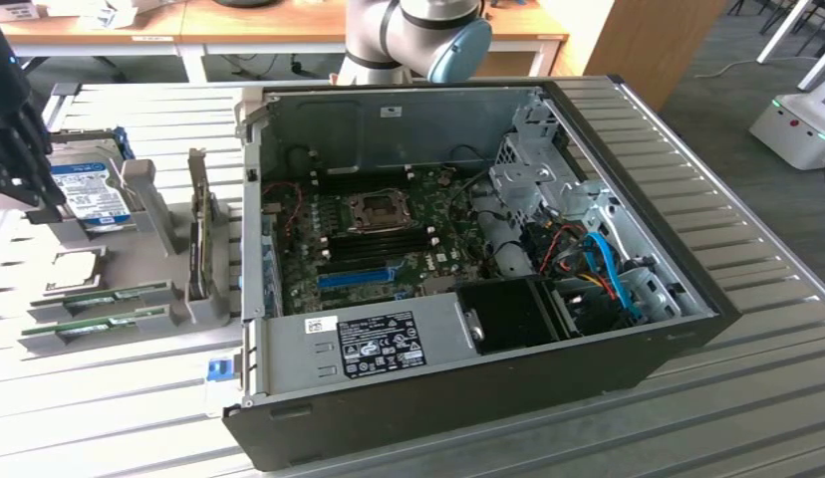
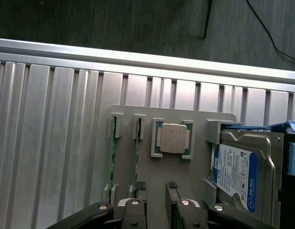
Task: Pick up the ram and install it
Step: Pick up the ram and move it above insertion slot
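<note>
Two green ram sticks stand on edge in a grey holder (image 1: pixel 160 324) at the exterior view's left, one (image 1: pixel 105 297) behind the other (image 1: pixel 83 325). In the wrist view they appear edge-on as thin green strips (image 2: pixel 110 160) (image 2: pixel 137 152). My black gripper (image 1: pixel 21 159) hangs above the holder's far end, near the hard drive, away from the computer case. Its fingers (image 2: pixel 140 186) stand apart with nothing between them, so the gripper (image 2: pixel 156 191) is open. One fingertip lines up with the nearer ram strip. The motherboard (image 1: pixel 373 234) lies inside the open case.
A silver hard drive (image 1: pixel 91 189) (image 2: pixel 235 176) with a blue-and-white label and a CPU chip (image 1: pixel 67 267) (image 2: pixel 172 138) also sit in the holder. A card (image 1: pixel 200 239) stands upright beside the case (image 1: pixel 679 329). The slatted metal table (image 2: pixel 52 143) ends close behind the holder.
</note>
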Controlling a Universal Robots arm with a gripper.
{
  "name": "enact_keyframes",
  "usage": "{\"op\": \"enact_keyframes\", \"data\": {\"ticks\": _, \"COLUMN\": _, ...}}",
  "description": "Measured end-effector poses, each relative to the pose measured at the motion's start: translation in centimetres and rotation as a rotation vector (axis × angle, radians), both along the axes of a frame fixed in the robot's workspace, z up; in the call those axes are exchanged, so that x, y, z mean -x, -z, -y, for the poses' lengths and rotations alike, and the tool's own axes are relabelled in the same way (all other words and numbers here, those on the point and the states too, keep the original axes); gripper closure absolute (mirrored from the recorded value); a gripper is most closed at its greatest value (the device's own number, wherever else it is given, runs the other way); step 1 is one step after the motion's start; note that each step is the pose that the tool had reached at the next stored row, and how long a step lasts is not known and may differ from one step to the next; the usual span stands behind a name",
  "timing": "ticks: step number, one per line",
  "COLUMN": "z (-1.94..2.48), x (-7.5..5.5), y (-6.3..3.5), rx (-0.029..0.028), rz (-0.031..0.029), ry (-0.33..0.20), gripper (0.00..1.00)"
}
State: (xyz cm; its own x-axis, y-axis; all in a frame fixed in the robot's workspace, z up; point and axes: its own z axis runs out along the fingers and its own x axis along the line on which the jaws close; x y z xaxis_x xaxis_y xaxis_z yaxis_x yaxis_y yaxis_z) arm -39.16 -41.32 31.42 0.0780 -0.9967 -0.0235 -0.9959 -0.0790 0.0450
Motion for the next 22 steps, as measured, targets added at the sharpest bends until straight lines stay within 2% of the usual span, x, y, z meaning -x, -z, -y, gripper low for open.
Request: {"op": "enact_keyframes", "data": {"ticks": 22, "z": 0.00, "x": 0.0, "y": 4.01, "rx": 0.0000, "rz": 0.0001, "ry": 0.000, "gripper": 0.70}}
